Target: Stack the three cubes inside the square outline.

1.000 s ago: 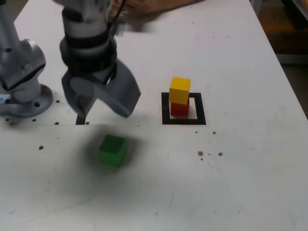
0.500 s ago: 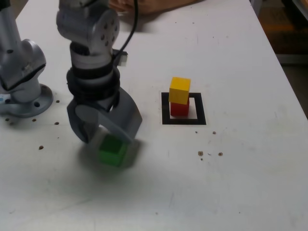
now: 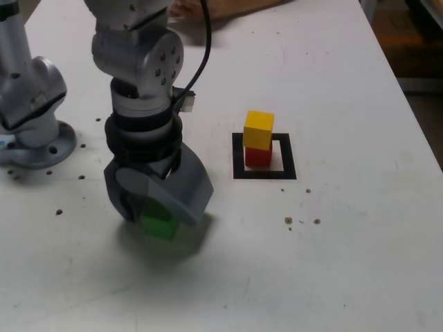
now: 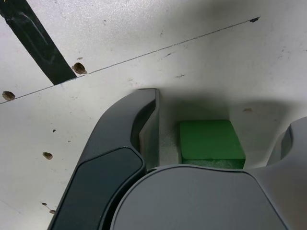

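Arm base [image 3: 31, 104]: grey, bolted to the white table [image 3: 346, 277] at the exterior view's far left
Gripper [image 3: 160, 207]: pointing down at the table, left of centre in the exterior view; its jaws are spread wide and straddle the green cube, one dark finger [image 4: 139, 124] on one side and the other at the opposite edge of the wrist view
Green cube [image 3: 159, 220]: sits on the table between the spread jaws; in the wrist view [image 4: 211, 140] a gap of bare table shows between it and the dark finger, so it is not pinched
Black tape strip [image 4: 36, 40]: short, lying on the table near a thin seam line and a few small holes, seen in the wrist view
Square outline [image 3: 239, 162]: black tape frame with white centre, right of the gripper in the exterior view and well apart from it
Red cube [image 3: 258, 157]: resting inside the square outline
Yellow cube [image 3: 258, 129]: stacked on the red cube, turned slightly out of line with it
Specks [image 3: 302, 221]: small dark crumbs on the table just below the outline in the exterior view
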Robot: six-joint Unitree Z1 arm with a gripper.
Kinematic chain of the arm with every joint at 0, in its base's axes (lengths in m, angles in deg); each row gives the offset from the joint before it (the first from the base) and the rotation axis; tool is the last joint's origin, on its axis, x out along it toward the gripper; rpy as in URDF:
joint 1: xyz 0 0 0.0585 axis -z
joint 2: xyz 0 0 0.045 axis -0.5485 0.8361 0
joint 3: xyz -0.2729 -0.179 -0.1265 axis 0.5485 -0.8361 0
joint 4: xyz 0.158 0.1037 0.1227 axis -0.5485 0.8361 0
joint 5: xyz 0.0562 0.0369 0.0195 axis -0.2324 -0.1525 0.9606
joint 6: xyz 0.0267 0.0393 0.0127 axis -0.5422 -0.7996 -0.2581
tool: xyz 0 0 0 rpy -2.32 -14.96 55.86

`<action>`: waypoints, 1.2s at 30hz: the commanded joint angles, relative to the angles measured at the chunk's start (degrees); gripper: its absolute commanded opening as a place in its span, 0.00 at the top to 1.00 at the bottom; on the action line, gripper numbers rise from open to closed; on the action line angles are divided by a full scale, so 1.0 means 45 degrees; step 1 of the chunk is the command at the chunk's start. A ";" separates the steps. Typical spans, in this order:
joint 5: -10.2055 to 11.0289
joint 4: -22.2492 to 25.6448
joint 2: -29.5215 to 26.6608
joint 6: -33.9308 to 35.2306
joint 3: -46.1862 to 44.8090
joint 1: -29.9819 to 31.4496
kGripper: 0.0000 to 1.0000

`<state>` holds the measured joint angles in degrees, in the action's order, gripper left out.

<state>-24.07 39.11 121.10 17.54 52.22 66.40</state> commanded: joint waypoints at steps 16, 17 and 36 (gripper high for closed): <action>-0.0027 -0.0117 0.1448 0.0543 0.0839 0.1001 0.74; -0.0021 -0.0121 0.1503 0.0591 0.0860 0.1042 0.79; 0.1610 0.6800 0.0962 0.1418 0.5016 0.0949 0.99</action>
<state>-17.43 60.86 126.12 24.03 70.45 71.02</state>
